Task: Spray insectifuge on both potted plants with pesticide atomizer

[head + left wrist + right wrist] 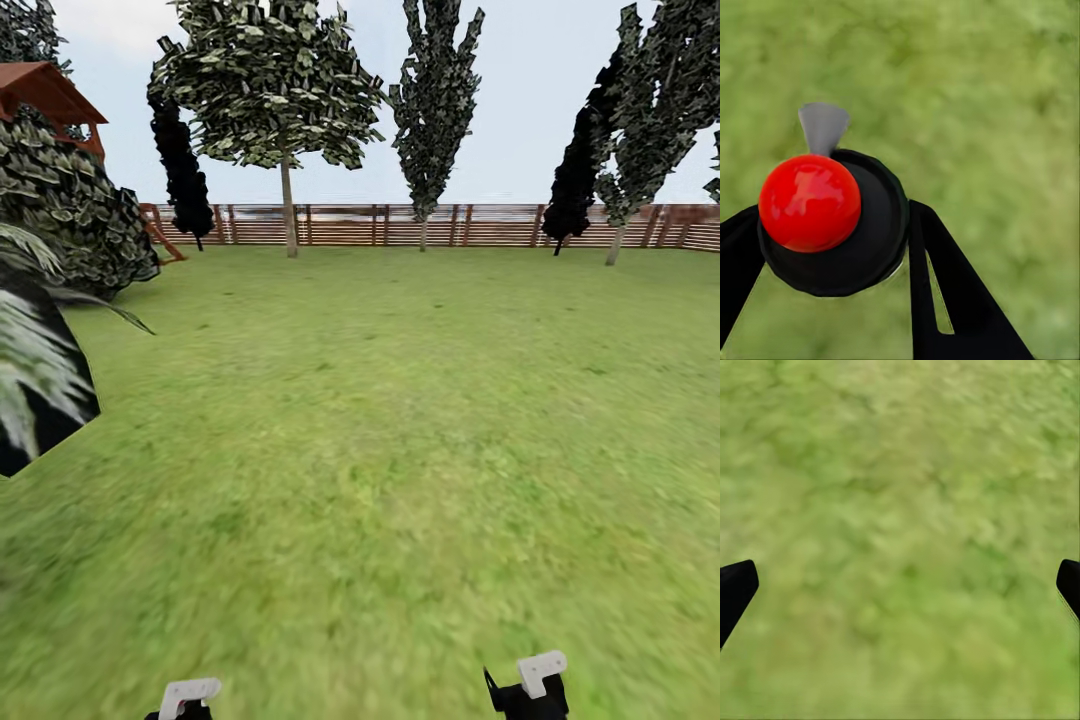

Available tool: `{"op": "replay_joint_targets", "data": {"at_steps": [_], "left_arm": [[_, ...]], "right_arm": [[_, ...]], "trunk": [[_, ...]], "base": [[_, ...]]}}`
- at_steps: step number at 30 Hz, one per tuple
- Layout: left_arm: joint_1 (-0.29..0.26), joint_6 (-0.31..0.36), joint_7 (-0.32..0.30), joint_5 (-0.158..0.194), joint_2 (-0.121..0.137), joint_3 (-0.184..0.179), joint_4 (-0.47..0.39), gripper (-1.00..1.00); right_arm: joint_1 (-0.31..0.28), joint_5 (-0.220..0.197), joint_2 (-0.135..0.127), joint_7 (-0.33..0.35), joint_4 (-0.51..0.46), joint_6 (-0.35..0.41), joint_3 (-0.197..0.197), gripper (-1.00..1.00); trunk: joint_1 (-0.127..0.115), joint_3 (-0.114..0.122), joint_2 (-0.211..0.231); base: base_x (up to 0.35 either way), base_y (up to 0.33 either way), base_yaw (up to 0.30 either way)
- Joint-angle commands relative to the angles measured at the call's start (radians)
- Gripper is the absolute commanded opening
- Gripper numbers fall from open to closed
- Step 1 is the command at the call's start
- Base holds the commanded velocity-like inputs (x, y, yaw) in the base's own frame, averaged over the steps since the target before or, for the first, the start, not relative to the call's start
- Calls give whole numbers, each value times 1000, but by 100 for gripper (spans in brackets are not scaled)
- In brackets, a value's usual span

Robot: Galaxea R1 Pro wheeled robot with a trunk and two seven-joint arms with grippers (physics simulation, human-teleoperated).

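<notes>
Atomizer (832, 221) clamped between left gripper (832, 247) jaws, red cap up, grey nozzle out over lawn (400, 450), carried ready for spraying. Right gripper (900, 585) jaws spread wide, empty, above grass. Fence (400, 225) far ahead; judging robot in transit toward plants.

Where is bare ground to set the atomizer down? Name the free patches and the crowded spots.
Free: the broad lawn ahead, running to the fence and its trees, and the grass under the open right gripper. Crowded: the left edge, where the big shrub and close streaked leaves lean in.
</notes>
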Motion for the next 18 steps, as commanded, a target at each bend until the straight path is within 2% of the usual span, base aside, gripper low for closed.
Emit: {"op": "replay_joint_targets", "data": {"at_steps": [1, 18], "left_arm": [[-1, -2, -10, 8, 0, 6, 4, -100], [-1, -2, -10, 9, 0, 7, 13, -100]], "right_arm": [[-1, 3, 0, 7, 1, -4, -8, 100], [-1, 3, 0, 6, 1, -4, -8, 100]], "trunk": [[0, -1, 0], [0, -1, 0]], "base": [[341, 0, 0], [341, 0, 0]]}}
